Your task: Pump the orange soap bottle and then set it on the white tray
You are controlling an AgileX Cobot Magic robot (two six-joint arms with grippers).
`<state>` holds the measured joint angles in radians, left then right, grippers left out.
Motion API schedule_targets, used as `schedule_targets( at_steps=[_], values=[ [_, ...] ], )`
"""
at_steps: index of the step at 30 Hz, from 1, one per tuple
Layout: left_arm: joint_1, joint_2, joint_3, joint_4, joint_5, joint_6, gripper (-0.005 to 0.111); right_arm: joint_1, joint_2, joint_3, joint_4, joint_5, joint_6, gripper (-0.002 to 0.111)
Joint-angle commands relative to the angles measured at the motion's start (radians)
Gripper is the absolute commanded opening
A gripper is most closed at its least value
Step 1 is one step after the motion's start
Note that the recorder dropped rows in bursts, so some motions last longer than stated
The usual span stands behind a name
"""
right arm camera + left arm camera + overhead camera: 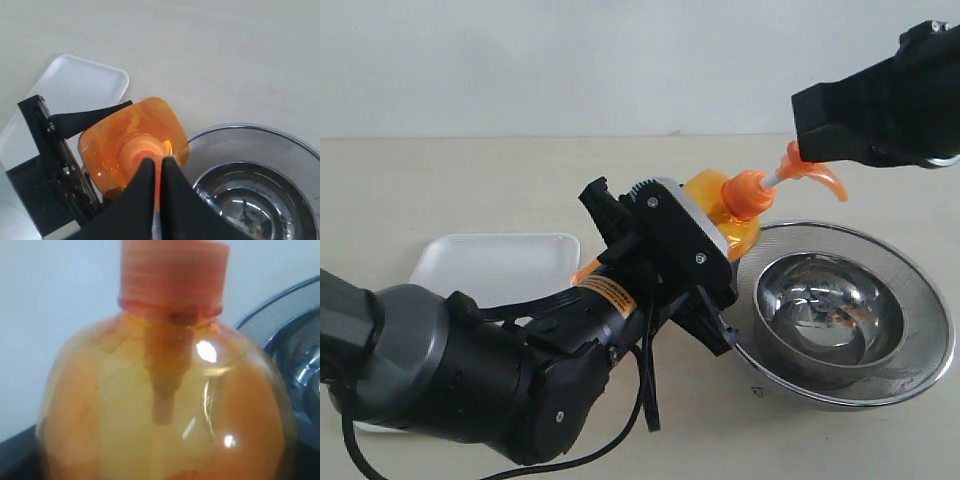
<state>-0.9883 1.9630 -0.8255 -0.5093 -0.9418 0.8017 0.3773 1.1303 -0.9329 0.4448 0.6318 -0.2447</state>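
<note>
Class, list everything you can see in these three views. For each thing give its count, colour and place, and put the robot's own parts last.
orange soap bottle: one, translucent orange with an orange pump head, held tilted above the table beside the bowls
white tray: one, white, flat on the table, partly behind the left arm
wide steel bowl: one, silver with mesh-like walls, on the table at the right
small steel bowl: one, shiny silver, sitting inside the wide one
table: one, beige, under everything
left tool: one, black, closed around the bottle's body
right tool: one, black, fingers nearly together at the pump head
</note>
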Motion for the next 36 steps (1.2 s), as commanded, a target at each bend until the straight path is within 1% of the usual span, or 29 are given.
schedule_targets(
  at_steps=[1,8,12,16,21,26,29,34,36],
  values=[
    [-0.014,-0.017,-0.016,0.030,-0.054,-0.024,0.005,0.002,-0.109,0.003,-0.083,0.021,0.059,0.000],
    [-0.011,-0.017,-0.016,-0.006,-0.059,-0.034,0.005,0.002,-0.324,0.002,-0.311,-0.026,0.276,0.000],
    [-0.011,-0.017,-0.016,-0.034,-0.079,-0.054,0.005,0.002,-0.433,0.004,-0.393,-0.029,0.364,0.000],
    [-0.011,-0.017,-0.016,-0.055,-0.085,-0.072,0.005,0.002,-0.518,0.047,-0.501,-0.050,0.462,0.000],
    [-0.011,-0.017,-0.016,-0.061,-0.102,-0.125,0.005,0.002,-0.591,0.204,-0.616,-0.110,0.585,0.000],
    [-0.011,-0.017,-0.016,-0.071,-0.111,-0.184,0.005,0.002,-0.597,0.395,-0.618,-0.289,0.676,0.000],
    [-0.011,-0.017,-0.016,-0.073,-0.109,-0.188,0.005,0.002,-0.597,0.482,-0.618,-0.394,0.712,0.000],
    [-0.011,-0.017,-0.016,-0.075,-0.109,-0.188,0.005,0.002,-0.597,0.589,-0.613,-0.481,0.734,0.000],
    [-0.011,-0.017,-0.016,-0.075,-0.112,-0.188,0.005,0.002,-0.597,0.640,-0.613,-0.550,0.734,0.000]
  ],
)
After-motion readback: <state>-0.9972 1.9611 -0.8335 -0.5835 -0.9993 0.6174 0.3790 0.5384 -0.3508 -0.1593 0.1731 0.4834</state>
